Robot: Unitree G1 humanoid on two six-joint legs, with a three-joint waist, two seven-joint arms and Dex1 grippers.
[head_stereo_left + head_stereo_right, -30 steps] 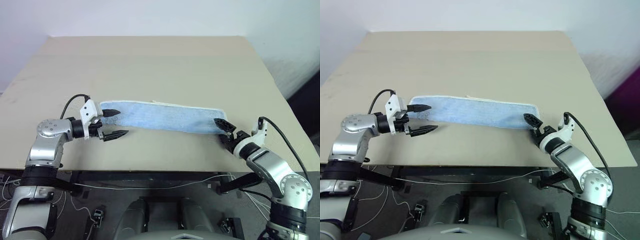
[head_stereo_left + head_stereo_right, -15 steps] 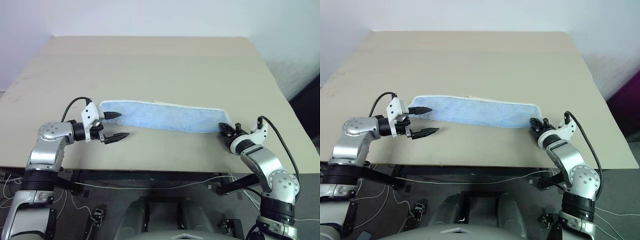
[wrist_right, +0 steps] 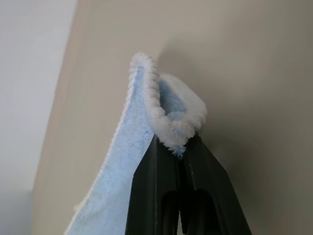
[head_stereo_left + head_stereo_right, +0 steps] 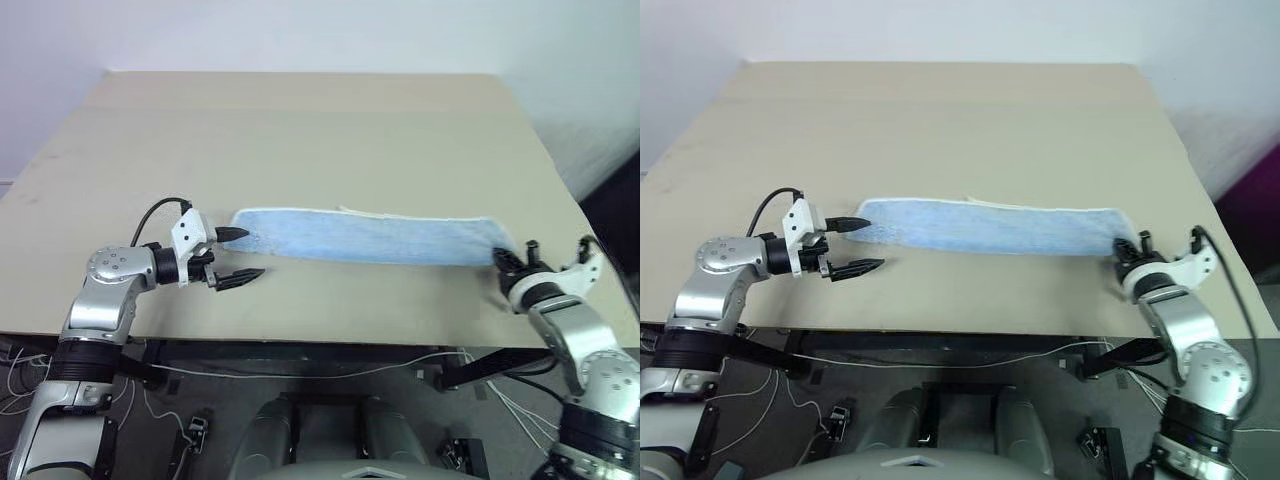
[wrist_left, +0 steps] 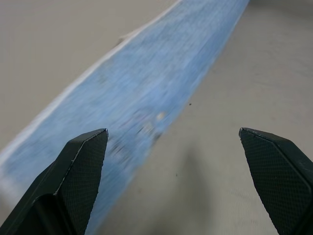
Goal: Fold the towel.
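Observation:
The light blue towel [image 4: 370, 238] lies as a long narrow strip across the front of the beige table [image 4: 300, 130], pulled out straight. My right gripper [image 4: 505, 262] is shut on the towel's right end, and in the right wrist view the fluffy white-edged corner [image 3: 168, 115] bunches above the closed fingertips [image 3: 176, 147]. My left gripper [image 4: 250, 253] stands open at the strip's left end. Its far fingertip [image 4: 240, 235] hovers over the towel's near corner, and its other finger [image 4: 245, 275] is above bare table. In the left wrist view the towel [image 5: 146, 88] runs away past the left finger [image 5: 80, 166].
The right gripper is close to the table's right front corner [image 4: 625, 335]. The front edge [image 4: 300, 340] runs just behind both wrists, with cables [image 4: 330, 372] hanging below it. Bare tabletop stretches behind the towel to the far edge [image 4: 300, 73].
My right gripper shut on the towel's right end and moved right, dragging the whole strip right and straightening it. The towel's left end slid toward the left fingertip. The left gripper stayed put, open.

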